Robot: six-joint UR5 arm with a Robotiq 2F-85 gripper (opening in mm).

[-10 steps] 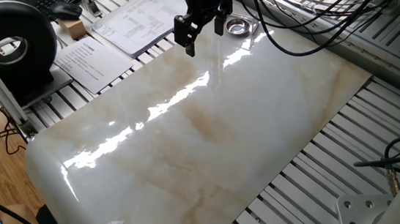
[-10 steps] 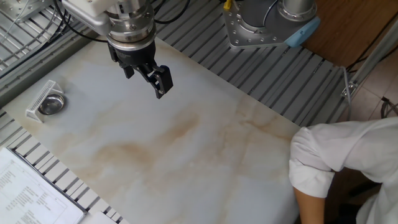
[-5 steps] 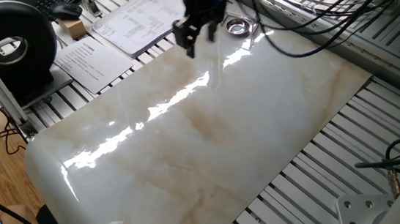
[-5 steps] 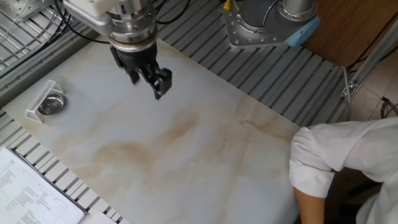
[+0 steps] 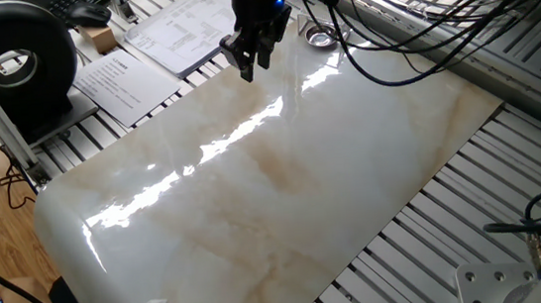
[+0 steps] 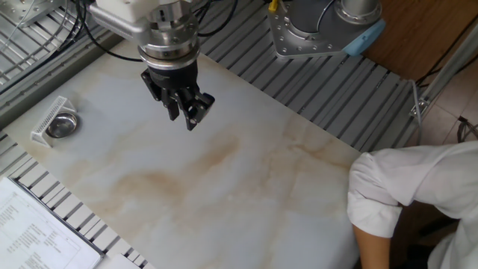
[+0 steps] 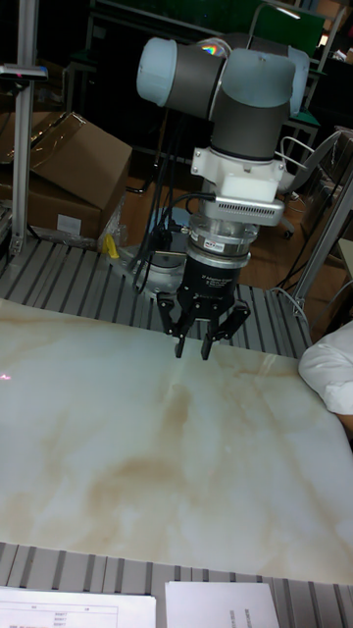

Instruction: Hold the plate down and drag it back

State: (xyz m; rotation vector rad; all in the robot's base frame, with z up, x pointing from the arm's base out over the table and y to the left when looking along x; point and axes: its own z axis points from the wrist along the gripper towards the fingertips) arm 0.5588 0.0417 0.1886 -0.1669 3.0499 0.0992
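Observation:
The plate is a small shiny silver dish at the far edge of the marble slab. In the other fixed view the plate lies at the slab's left edge against a white ridged piece. My gripper hangs over the slab, left of the plate and well apart from it. Its fingers are about half open with nothing between them. From the other side the gripper is to the right of the plate. The tall fixed view shows the gripper pointing down; the plate is out of that view.
Printed sheets and a black round device lie past the slab's left end. Cables trail over the slatted frame. A person's white sleeve rests at the slab's end. The arm's base stands behind.
The gripper's fingers have come partway together from wide open. The gripper has turned about its axis and shifted a little away from the plate. The plate has not moved.

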